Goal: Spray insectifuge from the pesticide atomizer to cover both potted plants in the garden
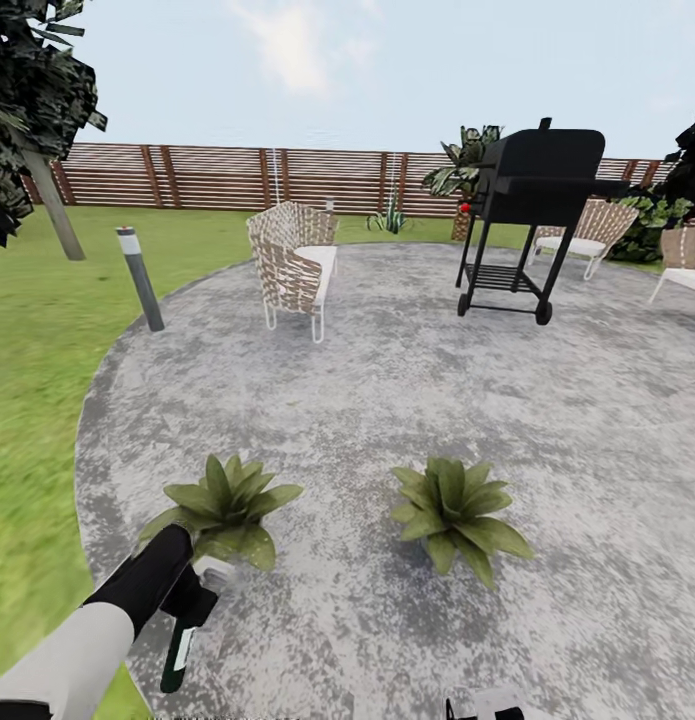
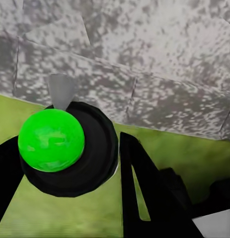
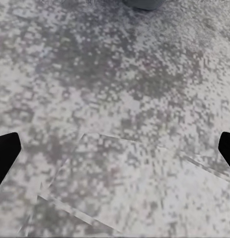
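The left gripper (image 1: pixel 192 600) holds the pesticide atomizer (image 1: pixel 180 645) by its head at the patio (image 1: pixel 387 400) edge, beside the nearer potted plant (image 1: pixel 225 505) — spraying step. Next, aim the nozzle at its leaves. The right gripper (image 3: pixel 115 148) hangs wide apart.

My views were bright and evenly daylit, with hardly any cast shadows; the patio (image 1: pixel 407 400) texture looked blotchy, edges soft.
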